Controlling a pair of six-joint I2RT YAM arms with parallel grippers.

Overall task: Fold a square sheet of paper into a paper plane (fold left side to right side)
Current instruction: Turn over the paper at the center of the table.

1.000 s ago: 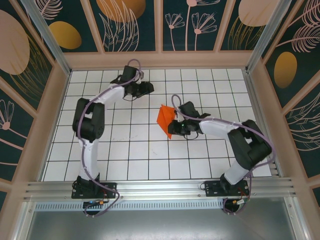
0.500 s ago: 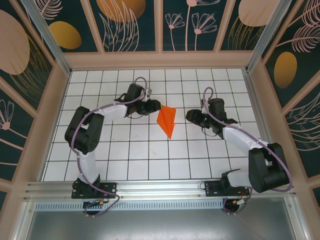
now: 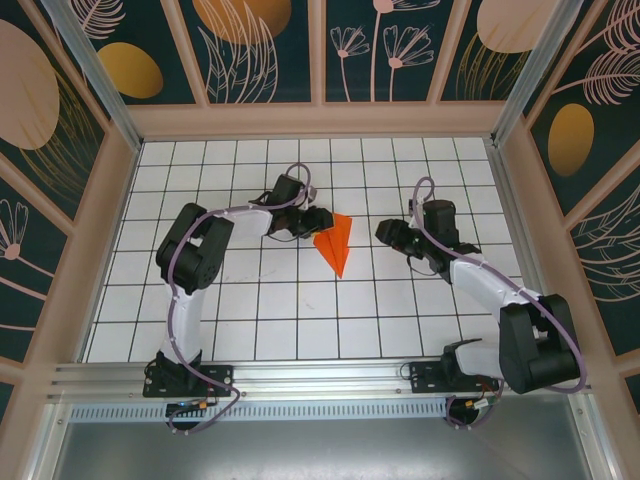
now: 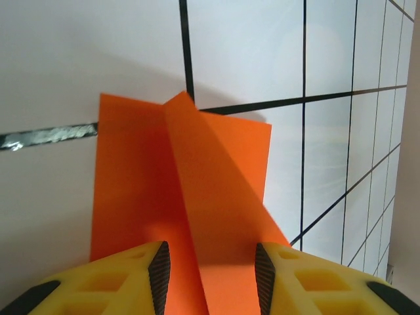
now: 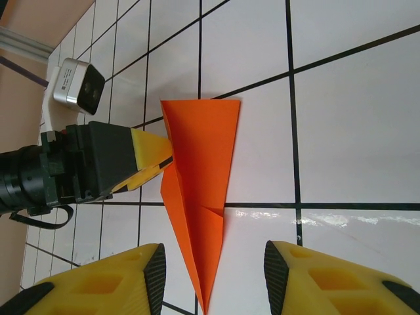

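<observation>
The orange paper, folded into a narrow pointed paper plane, lies on the white grid floor with its tip toward the near edge. My left gripper is at the paper's upper left edge. In the left wrist view its jaws stand apart over the paper plane, and a raised fold runs between the pads. My right gripper is a short way right of the paper and apart from it. It is open and looks across the paper plane at the left gripper.
Wooden walls with dark floral panels close in the floor on three sides. An aluminium rail with both arm bases runs along the near edge. The left wrist camera sits just behind the left fingers.
My right gripper let go of the paper and drew back to the right. The paper settled onto the floor. My left gripper swung right and came up to the paper's left edge.
</observation>
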